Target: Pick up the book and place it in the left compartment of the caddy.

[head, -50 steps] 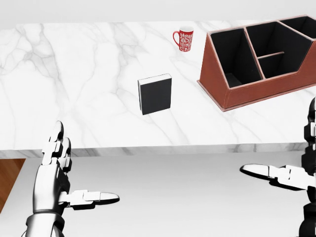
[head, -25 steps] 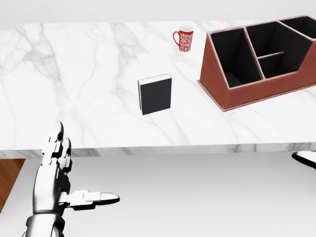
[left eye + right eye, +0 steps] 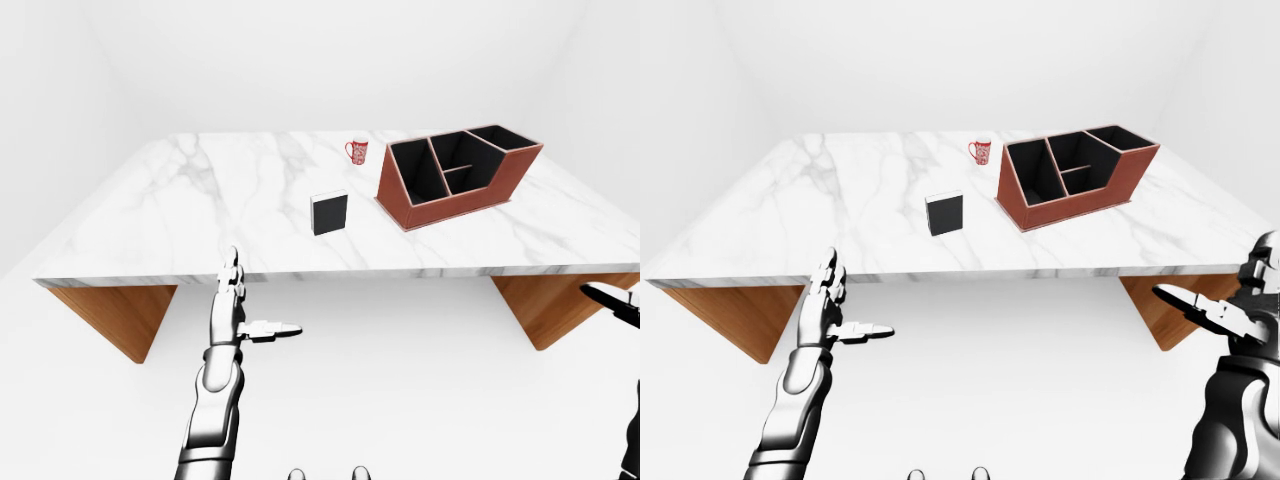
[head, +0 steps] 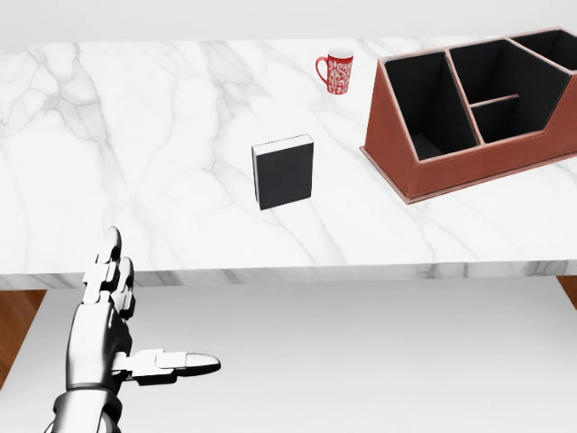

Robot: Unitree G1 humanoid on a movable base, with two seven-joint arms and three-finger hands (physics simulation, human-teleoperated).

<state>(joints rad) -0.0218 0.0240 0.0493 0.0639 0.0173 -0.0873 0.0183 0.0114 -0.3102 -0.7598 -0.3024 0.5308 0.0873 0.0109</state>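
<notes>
Book [image 4: 283,172] upright on table; left hand [image 4: 106,327] and right hand [image 3: 1225,305] spread wide, empty, below table edge

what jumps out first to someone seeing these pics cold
The reddish-brown leather caddy with black compartments dominates the upper right of the head view, on the white marble table. Left of it stands a black book with white page edges, and a small red patterned mug stands above. Both silver hands, left and right, hover open below the table's edge.
</notes>
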